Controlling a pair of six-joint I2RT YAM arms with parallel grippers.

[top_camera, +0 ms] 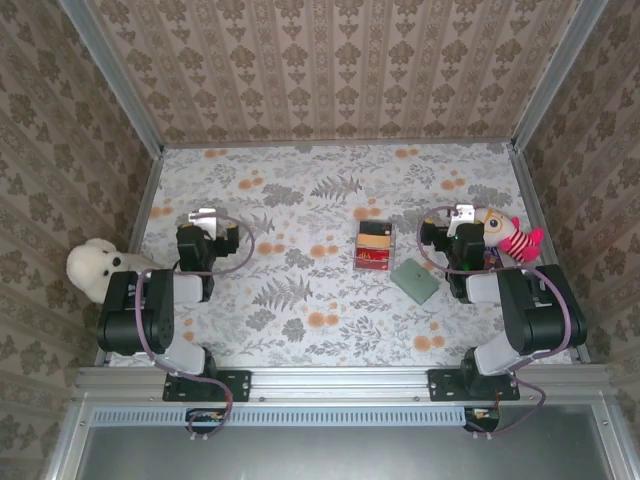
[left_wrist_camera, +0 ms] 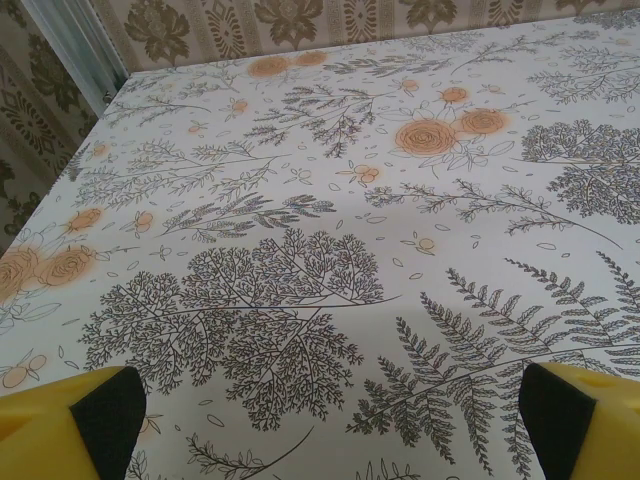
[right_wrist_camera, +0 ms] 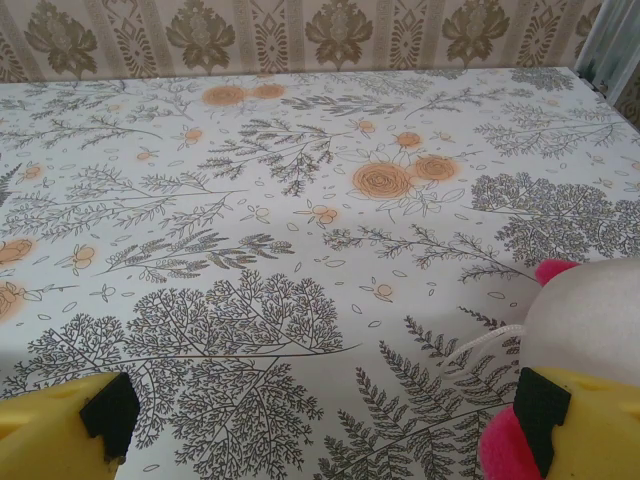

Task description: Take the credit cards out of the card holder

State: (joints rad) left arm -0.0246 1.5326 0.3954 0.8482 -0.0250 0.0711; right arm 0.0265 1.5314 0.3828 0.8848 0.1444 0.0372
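My left tool (top_camera: 205,216) and right tool (top_camera: 465,214) stand spread, empty.
The card holder (top_camera: 414,279) lies on the tabletop (top_camera: 300,200) near the clear box (top_camera: 374,246); the pink plush (top_camera: 512,236) beside my right tool could snag my reach.

No legible text, labels or numbers anywhere. Clear box (top_camera: 374,246), left of the right gripper (right_wrist_camera: 322,425): whatever is printed on the red and yellow contents is too small to read. Card holder (top_camera: 414,279), left of and nearer than that gripper: plain face, nothing readable.
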